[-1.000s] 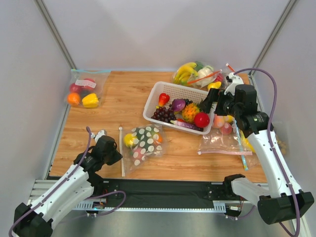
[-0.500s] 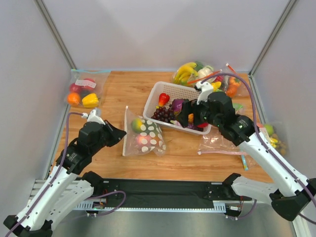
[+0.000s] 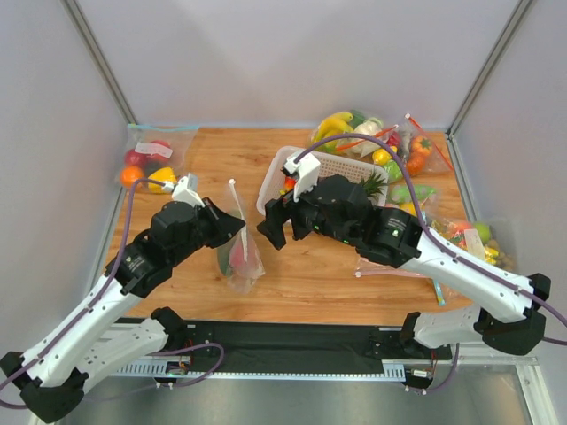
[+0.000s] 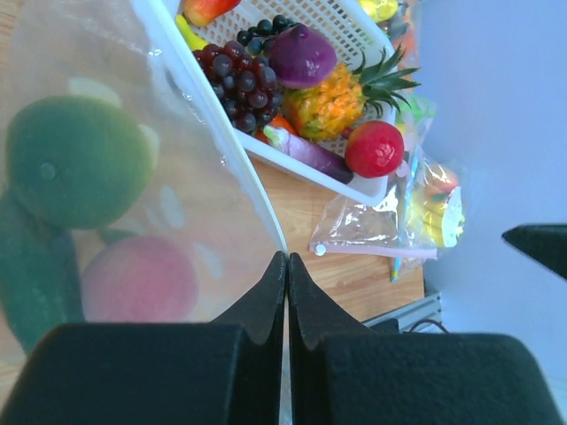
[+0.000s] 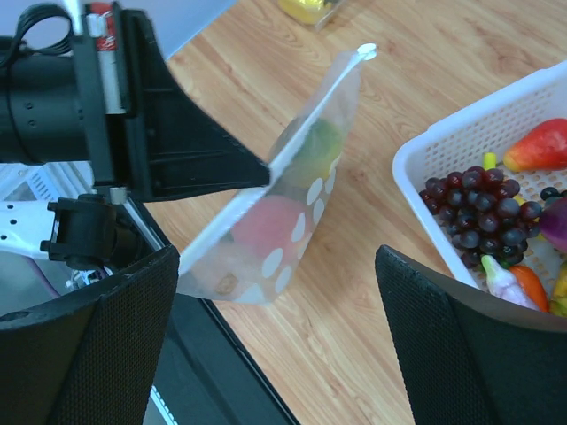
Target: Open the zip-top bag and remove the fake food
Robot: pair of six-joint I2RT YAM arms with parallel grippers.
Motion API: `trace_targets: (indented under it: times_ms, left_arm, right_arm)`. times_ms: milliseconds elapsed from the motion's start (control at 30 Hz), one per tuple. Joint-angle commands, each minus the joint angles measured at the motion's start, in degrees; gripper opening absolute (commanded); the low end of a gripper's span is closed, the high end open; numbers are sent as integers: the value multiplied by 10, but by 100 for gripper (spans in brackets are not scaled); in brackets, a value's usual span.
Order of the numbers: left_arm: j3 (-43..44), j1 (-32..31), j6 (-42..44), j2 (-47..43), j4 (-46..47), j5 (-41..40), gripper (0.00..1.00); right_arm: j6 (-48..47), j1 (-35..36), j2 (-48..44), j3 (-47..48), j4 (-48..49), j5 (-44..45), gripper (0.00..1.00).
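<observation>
1. The wooden tabletop point(image 3: 213, 168) carries everything. The white basket point(image 3: 344, 162) stands toward the back, right of centre.
2. The right arm point(image 3: 390, 235) lies across the basket's near side in the top view and hides much of it.
3. More clear bags of fruit point(image 3: 354, 131) crowd behind and to the right of the basket. One blue-strip bag point(image 3: 151, 164) lies well to the basket's left, and a flat bag point(image 4: 372, 235) lies just off its near right corner.
4. The dotted bag point(image 3: 239, 255) is near the basket's left front, apart from it. It is held up edge-on with its white zip strip point(image 5: 306, 119) uppermost. I cannot tell if its bottom rests on the tabletop.
5. Grapes point(image 4: 239, 78), a pineapple point(image 4: 341, 102) and a red fruit point(image 4: 374, 148) sit in the basket.
6. Inside the dotted bag are a cucumber point(image 4: 34, 274), a round fruit point(image 4: 80, 161) and a peach point(image 4: 137, 279).
7. The left gripper point(image 4: 285, 266), left of the basket, is clenched on the zip strip, its jaws pressed together with the strip between them.
8. The right gripper point(image 3: 282, 232) hangs between the dotted bag and the basket. Its jaws are spread wide, grasping nothing and touching nothing.
</observation>
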Motion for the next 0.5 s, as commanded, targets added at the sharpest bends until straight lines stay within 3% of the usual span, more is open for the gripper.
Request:
trace_targets:
  times_ms: [0, 467]
  left_arm:
    - [41, -13, -6, 29, 27, -33, 0]
    - [73, -54, -1, 87, 22, -79, 0]
  right_arm:
    - [-5, 29, 28, 36, -1, 42, 92]
    - [8, 62, 101, 31, -21, 50, 86]
